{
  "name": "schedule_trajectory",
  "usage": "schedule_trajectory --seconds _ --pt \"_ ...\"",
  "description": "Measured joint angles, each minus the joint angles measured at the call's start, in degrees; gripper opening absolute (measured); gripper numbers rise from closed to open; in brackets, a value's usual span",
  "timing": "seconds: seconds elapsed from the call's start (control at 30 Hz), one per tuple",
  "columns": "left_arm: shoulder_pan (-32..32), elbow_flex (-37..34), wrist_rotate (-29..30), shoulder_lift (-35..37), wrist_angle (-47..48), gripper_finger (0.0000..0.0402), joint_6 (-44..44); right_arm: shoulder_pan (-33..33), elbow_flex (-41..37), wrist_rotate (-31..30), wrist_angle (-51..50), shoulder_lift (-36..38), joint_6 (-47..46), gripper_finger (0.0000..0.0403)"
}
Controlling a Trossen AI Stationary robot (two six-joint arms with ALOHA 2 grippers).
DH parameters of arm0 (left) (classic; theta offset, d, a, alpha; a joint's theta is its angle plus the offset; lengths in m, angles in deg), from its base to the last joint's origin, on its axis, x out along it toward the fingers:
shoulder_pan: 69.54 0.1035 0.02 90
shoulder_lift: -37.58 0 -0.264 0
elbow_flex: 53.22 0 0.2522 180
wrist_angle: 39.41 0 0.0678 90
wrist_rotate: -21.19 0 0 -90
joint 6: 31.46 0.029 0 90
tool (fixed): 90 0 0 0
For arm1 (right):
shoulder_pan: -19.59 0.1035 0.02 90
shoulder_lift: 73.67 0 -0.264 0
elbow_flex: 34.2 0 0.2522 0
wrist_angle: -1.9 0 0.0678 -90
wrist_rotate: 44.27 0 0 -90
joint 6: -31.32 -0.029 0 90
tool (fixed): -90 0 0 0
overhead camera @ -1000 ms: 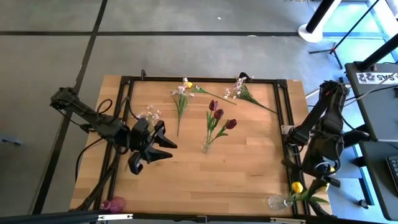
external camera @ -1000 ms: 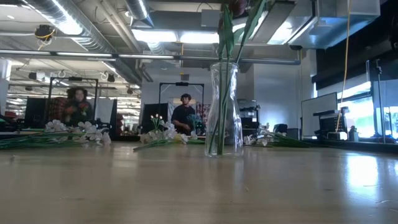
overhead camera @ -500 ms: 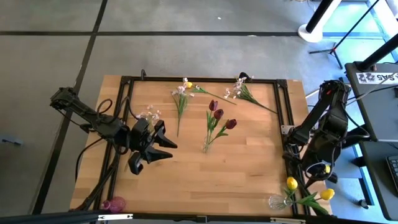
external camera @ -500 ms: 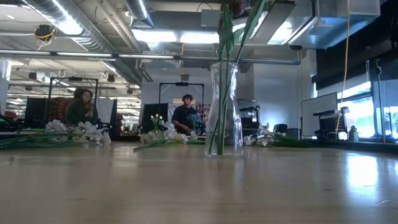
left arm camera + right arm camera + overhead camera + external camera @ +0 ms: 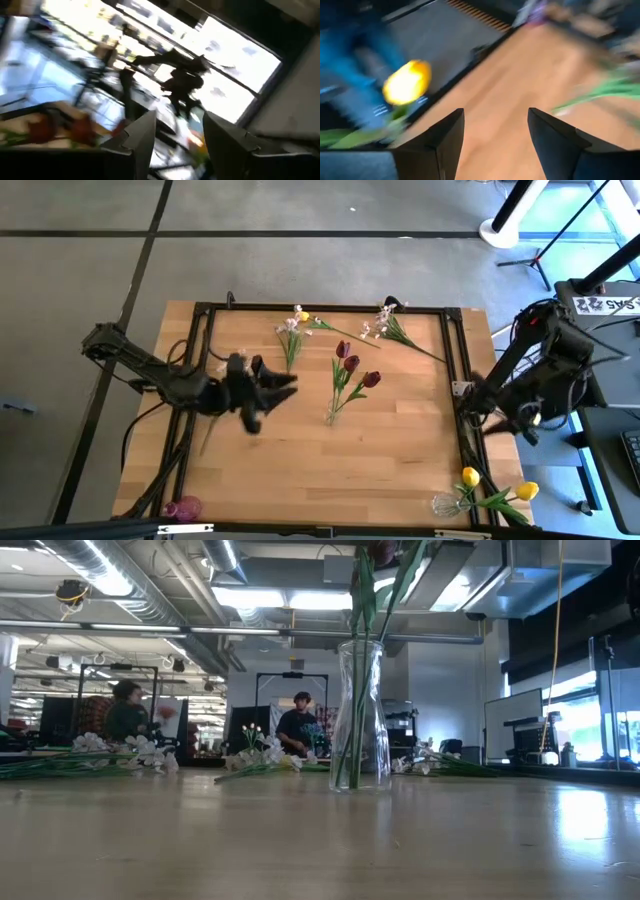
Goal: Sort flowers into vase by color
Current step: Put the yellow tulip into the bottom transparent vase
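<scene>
The dark red artificial tulips [image 5: 352, 364] on long green stems stand in a clear glass vase [image 5: 360, 715] near the middle of the pale wooden bench [image 5: 380, 460], just beyond the left gripper [image 5: 272, 388] toward the bench's centre. That gripper hovers above the left half of the bench with its two dark fingers [image 5: 142, 135] spread apart and nothing between them. On its far side, along the back edge, lie sprays of tiny white-pink blossoms [image 5: 291, 330], a second such spray [image 5: 385, 320] further to its right, and another [image 5: 240, 363] close beside the left gripper, on its outer side. A small pink thing [image 5: 183, 508] sits at the near left corner, in front of this gripper.

The yellow artificial tulips [image 5: 497, 494] sit in a small clear glass vase [image 5: 446, 504] at the near right corner, just in front of and below the right gripper [image 5: 492, 137]. That gripper hangs over the right edge of the bench; its fingers stand apart and hold nothing, with one yellow bloom [image 5: 407, 82] showing just ahead of them.

In the room beyond, two people [image 5: 125, 712] sit at desks.
</scene>
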Motion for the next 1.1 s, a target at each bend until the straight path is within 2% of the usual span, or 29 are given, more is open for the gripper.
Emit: schedule_trajectory --seconds 0.1,0.2,0.33,0.43,0.57,0.7,0.9,1.1 --pt "3.9 0.0 3.9 -2.1 -0.1 0.0160 -4.8 0.0 2.6 -11.7 -0.1 0.0 0.7 0.0220" --pt "8.9 0.0 3.9 -2.8 1.5 0.0160 -7.7 0.0 4.3 -19.2 -0.9 0.0 0.7 0.0220" --pt "16.7 0.0 -1.9 -2.1 4.6 0.0160 -10.0 -1.0 5.7 -32.8 -2.9 -0.5 1.2 0.0220" --pt "22.4 0.0 -7.5 -0.9 7.2 0.0160 -8.5 -5.5 6.8 -37.6 -2.9 -0.2 0.6 0.0220" --pt "30.0 0.0 -9.6 0.8 12.8 0.0160 -7.2 -13.9 7.3 -37.8 -0.9 -0.4 3.4 0.0220" --pt "36.4 0.0 -10.7 1.3 17.3 0.0160 -6.2 -23.5 7.3 -35.2 2.1 -2.4 6.4 0.0220" --pt "44.3 0.0 -18.8 1.4 18.5 0.0160 -5.3 -40.2 7.3 -24.7 7.8 -7.8 11.1 0.0220" --pt "48.1 0.0 -25.8 2.2 19.4 0.0160 -5.2 -59.0 7.2 -12.8 15.4 -15.1 14.7 0.0220"
